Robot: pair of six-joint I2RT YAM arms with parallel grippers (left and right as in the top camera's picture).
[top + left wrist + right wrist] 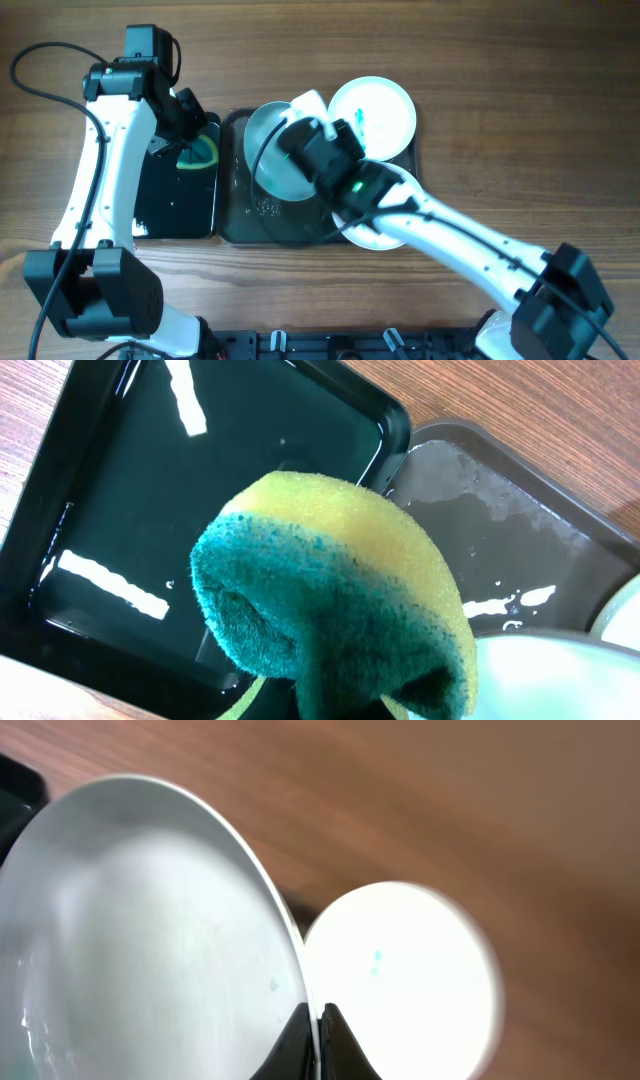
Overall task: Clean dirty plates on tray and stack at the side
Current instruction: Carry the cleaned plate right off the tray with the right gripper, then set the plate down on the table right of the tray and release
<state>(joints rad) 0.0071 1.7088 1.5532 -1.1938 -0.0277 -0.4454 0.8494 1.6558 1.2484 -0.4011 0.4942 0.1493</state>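
Where wood-grain table point(480, 60) shows, left pincer point(194, 142) grips sponge point(330, 600), right pincer point(316, 1025) grips plate point(140, 940).

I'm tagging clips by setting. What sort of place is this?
Probably a lab bench staged for dishwashing, not a kitchen: a wooden table, a wet black tray under a green-and-yellow sponge, a white plate held over a grey tray; no sink shows.

Crowded middle, open edges.
We find the held plate point(272, 150) tilted over the left half of the tray point(238, 225), the sponge point(200, 152) in the left gripper point(190, 138) just beside it, only a narrow gap between them. The right arm point(440, 230) crosses the tray's near right corner, hiding part of the near plate point(365, 238). The smeared plate point(385, 115) at the back lies open from above, with bare table point(500, 100) to its right.
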